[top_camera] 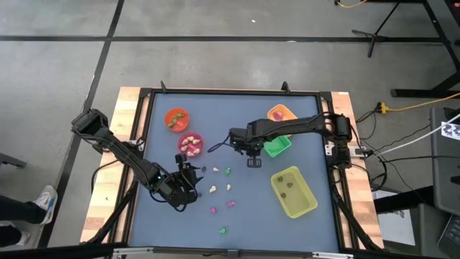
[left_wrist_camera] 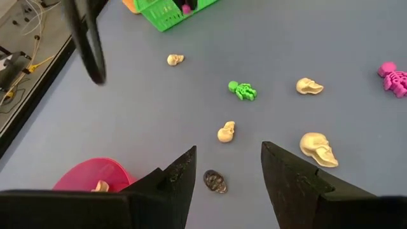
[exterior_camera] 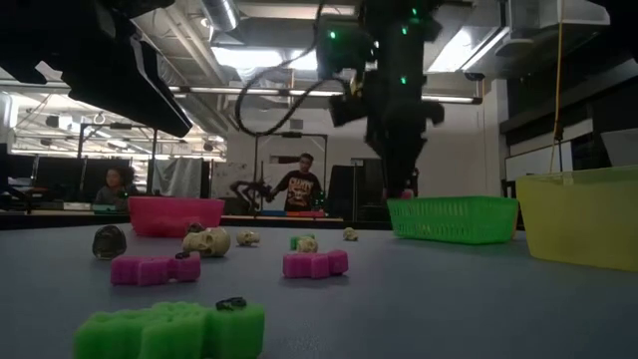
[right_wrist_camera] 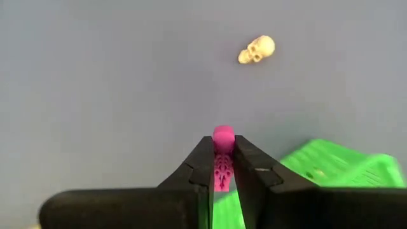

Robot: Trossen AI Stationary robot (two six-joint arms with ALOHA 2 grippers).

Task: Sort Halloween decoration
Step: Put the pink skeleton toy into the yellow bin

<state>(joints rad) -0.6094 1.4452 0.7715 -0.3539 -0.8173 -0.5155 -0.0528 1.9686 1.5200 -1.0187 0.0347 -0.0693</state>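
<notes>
Right wrist view shows your right gripper (right_wrist_camera: 222, 166) clenched on a pink skeleton trinket (right_wrist_camera: 222, 143), its long axis running along the fingers, head poking out past the tips. The green tray (right_wrist_camera: 343, 166) lies just beside and below the jaws, but your drop turns on shifting over the orange tray. High view adds what the wrist misses: remaining trinkets scattered on the worktop (top_camera: 316, 144) nearer your left gripper (left_wrist_camera: 227, 166), whose jaws hang released above a dark skull (left_wrist_camera: 215, 181).
</notes>
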